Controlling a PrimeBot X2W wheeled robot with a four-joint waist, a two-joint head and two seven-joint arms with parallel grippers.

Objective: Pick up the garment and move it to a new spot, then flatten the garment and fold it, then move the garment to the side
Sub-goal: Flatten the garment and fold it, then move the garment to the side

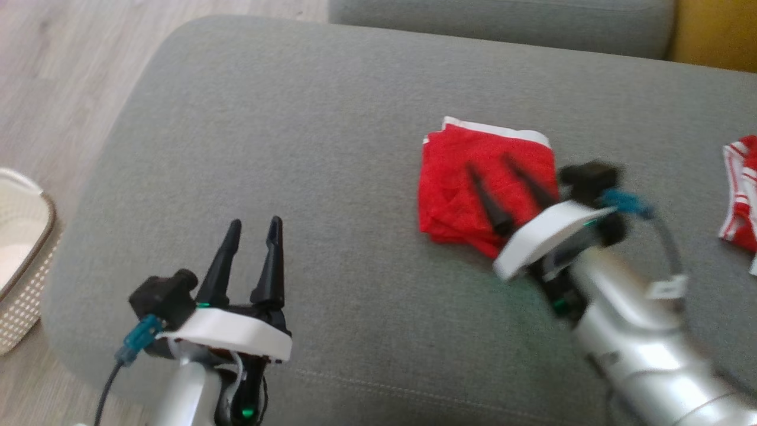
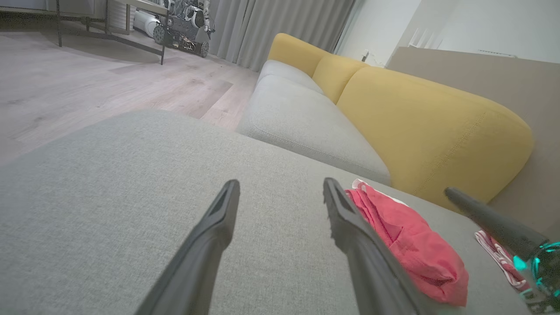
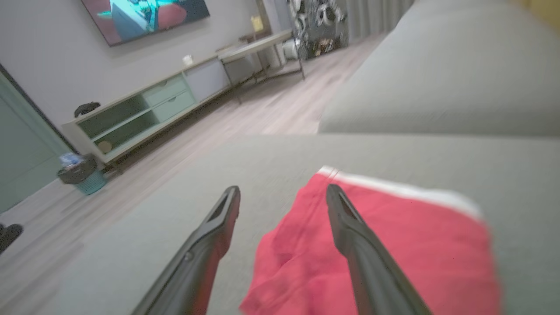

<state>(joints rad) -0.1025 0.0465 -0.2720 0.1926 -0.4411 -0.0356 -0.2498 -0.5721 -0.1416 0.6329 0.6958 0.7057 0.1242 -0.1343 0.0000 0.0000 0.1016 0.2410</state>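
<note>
The garment [image 1: 473,186] is a red cloth with a white edge band, folded into a rough square on the grey couch seat [image 1: 284,148]. My right gripper [image 1: 488,165] hovers over it from the lower right, open, fingers spread above the red fabric with nothing between them. In the right wrist view the garment [image 3: 393,253] lies under and right of the right gripper [image 3: 283,197]. My left gripper [image 1: 255,228] stands open over bare cushion well to the left of it. The left wrist view shows the left gripper [image 2: 280,188] with the garment [image 2: 407,240] at its right.
A red-and-white striped cloth [image 1: 742,195] lies at the seat's right edge. A cream perforated basket [image 1: 20,260] stands on the wooden floor at the left. Yellow back cushions [image 2: 420,127] rise behind the seat. The seat's front edge runs below my grippers.
</note>
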